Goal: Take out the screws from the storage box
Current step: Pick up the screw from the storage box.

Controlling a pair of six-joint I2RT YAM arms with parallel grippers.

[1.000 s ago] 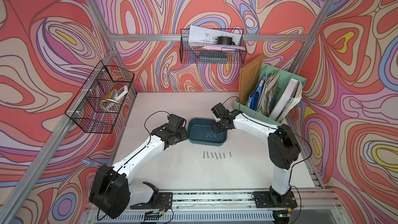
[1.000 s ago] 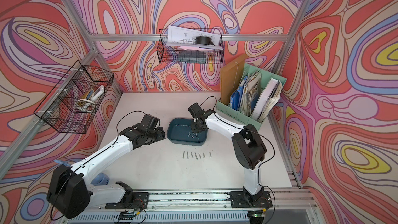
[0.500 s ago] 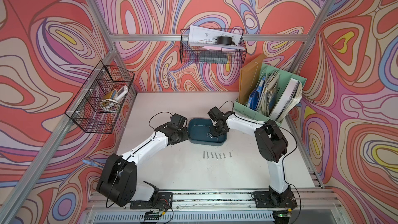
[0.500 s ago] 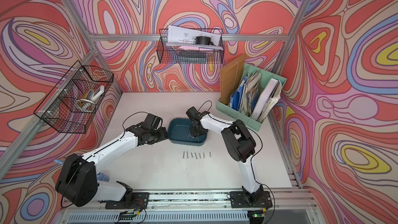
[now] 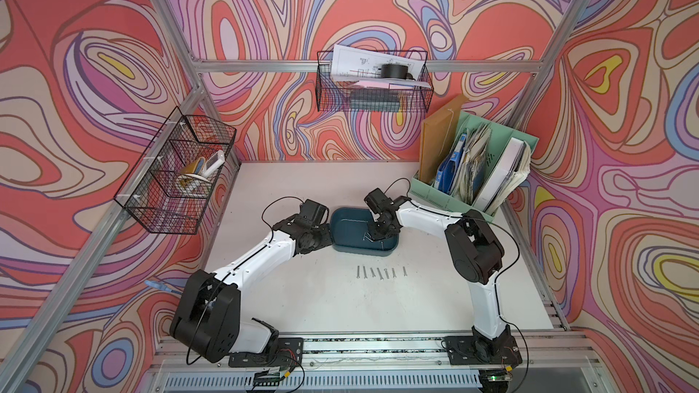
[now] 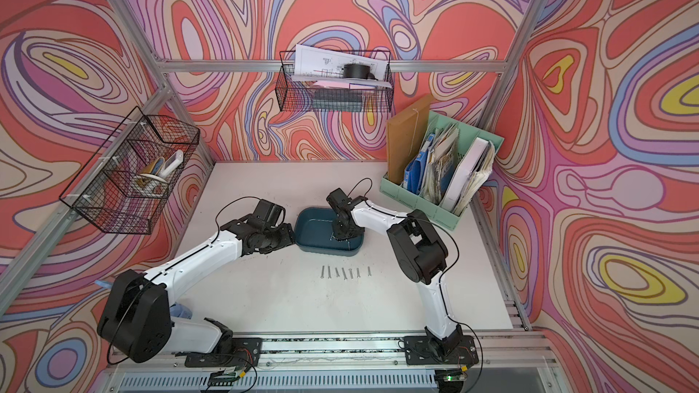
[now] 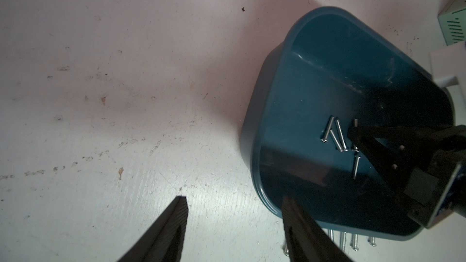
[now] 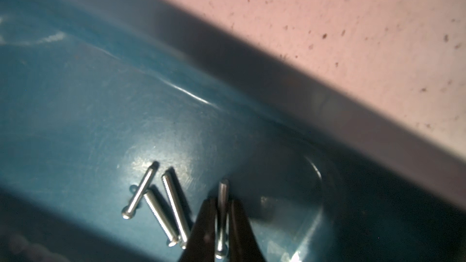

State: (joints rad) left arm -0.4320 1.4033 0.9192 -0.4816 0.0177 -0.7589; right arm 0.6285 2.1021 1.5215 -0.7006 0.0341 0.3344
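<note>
Surface first: we see a pale, scuffed table [image 5: 321,304], speckled w/ dark spots in the wrist views, boxed in by walls [image 5: 113,69] of red-pink-purple swirls on an alu frame [image 5: 264,66]. Counts: 2 of blk wire, the 9 o'clock basket [image 5: 177,179] on the side wall and the 12 o'clock basket [image 5: 372,92] on the back wall. 1 mint file organiser [image 5: 442,198] at the table's 2 o'clock corner. 1 teal storage box [image 5: 359,252] approx mid-table, a bit toward 12. For the screws [image 6: 344,274] we count 7 in the row [image 5: 379,274] on the table at the box's 6 o'clock, near but apart from it, and 5 inside the box. Right gripper [image 8: 222,201] is down in the box, fingers closed tight on the held screw [image 8: 223,187], shaft pinched betw. the tips. 3 loose screws [image 8: 159,216] lie bunched just beside it on the box floor. Left gripper [image 7: 233,197] sits at the box's 9 o'clock side, fingers wide apart, nothing in them. One finger is over bare table, the other in front of the box's corner; contact we can't tell. View diffs: only the top views give the room and the full row. Only the right wrist shows the pinch clearly. Only the left wrist shows the fifth screw [image 7: 355,166], lying alone by the right fingers, plus a few row ends poking past the box rim.
</note>
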